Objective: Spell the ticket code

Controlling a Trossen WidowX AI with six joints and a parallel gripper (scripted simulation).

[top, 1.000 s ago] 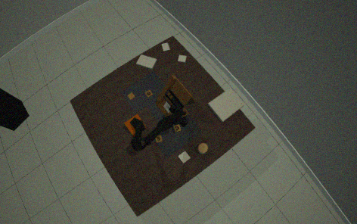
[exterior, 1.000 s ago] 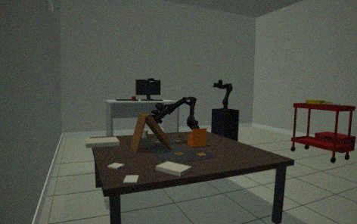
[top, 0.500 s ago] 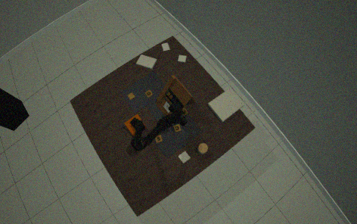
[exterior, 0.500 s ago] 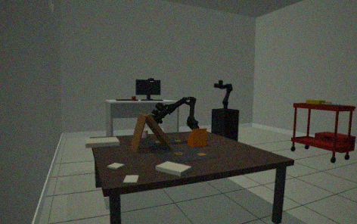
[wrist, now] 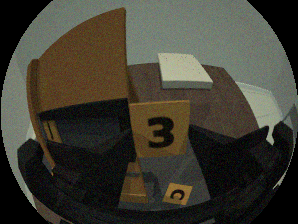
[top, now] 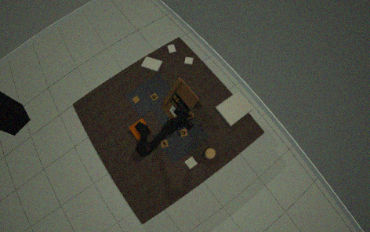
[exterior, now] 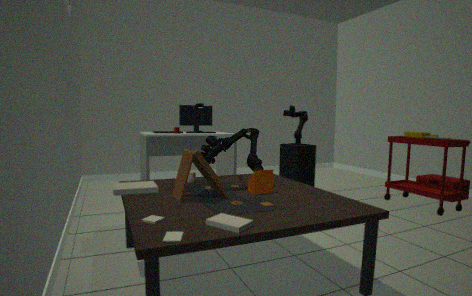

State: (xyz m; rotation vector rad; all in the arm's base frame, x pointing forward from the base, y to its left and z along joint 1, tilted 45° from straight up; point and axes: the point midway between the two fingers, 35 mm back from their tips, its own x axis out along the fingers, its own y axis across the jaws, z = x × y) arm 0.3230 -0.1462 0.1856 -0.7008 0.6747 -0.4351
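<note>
My gripper [wrist: 160, 131] is shut on a yellow tile [wrist: 160, 120] marked 3, held upright with its face to the wrist camera, to the right of the board's edge. The wooden board [top: 188, 93] [exterior: 183, 175] [wrist: 85, 75] leans like an easel. In the wrist view a tile [wrist: 51, 131] with a dark stroke shows in the dark area under the board's brown panel; its full letter is unclear. Loose tiles [top: 136, 99] [top: 154, 96] [top: 183, 132] [top: 165, 143] lie on blue mats. A tile [wrist: 177, 194] with a C-like mark lies below the held one. The ticket's print is unreadable.
A large white box [top: 233, 108] [exterior: 135, 187] overhangs the counter edge beyond the board. A smaller white box [top: 151, 63] [exterior: 229, 222], white cards [top: 172, 48] [top: 189, 60] [top: 190, 162] and a round tan-topped object [top: 210, 153] stand around. An orange block [top: 135, 131] [exterior: 261, 182] is by the arm's base.
</note>
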